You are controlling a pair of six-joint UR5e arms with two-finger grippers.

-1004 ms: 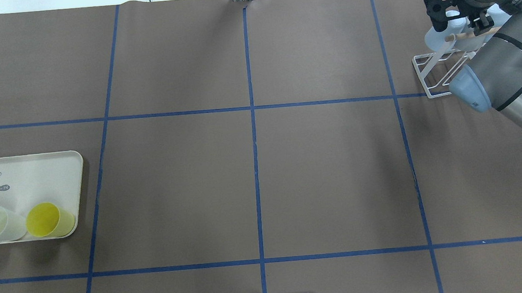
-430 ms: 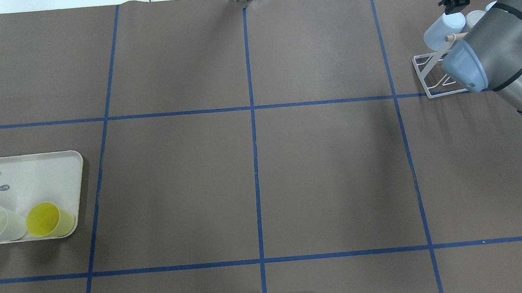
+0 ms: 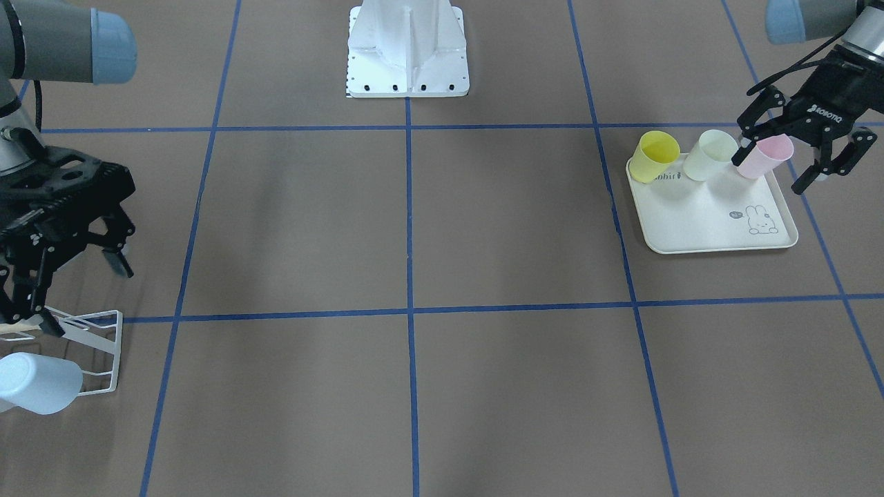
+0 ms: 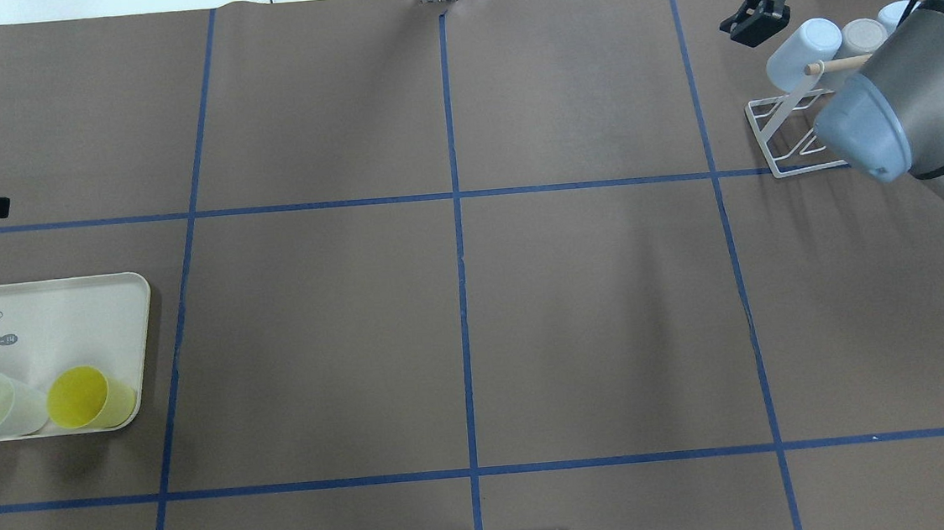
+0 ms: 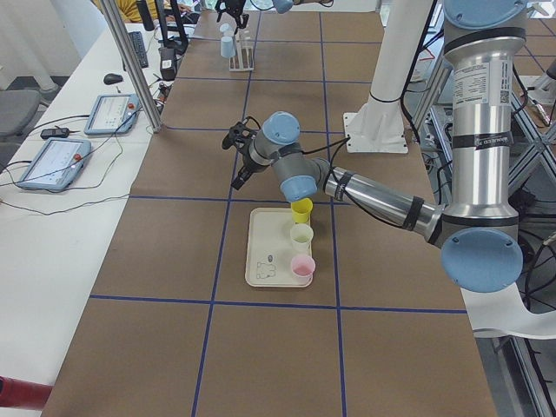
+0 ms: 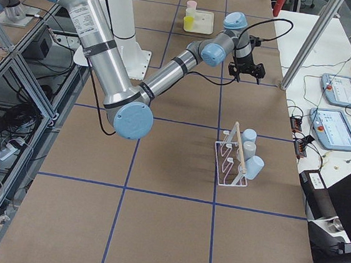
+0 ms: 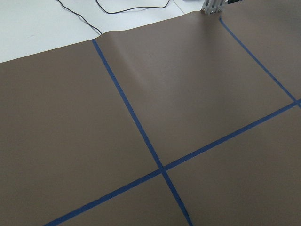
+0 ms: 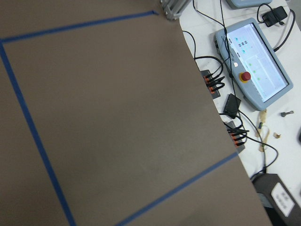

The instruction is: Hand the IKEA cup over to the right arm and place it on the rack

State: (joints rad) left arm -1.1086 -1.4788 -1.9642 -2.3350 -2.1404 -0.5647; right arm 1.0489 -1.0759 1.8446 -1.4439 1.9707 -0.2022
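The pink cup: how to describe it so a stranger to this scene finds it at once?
Find the cream tray with a rabbit drawing. Three cups sit in a row along its edge nearer the robot's base. The pink cup is at one end, beside the pale green cup, farthest from the yellow cup.

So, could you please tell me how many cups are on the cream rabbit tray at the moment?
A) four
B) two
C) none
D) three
D: the rabbit tray holds a yellow cup, a pale green cup and a pink cup, side by side along one edge.
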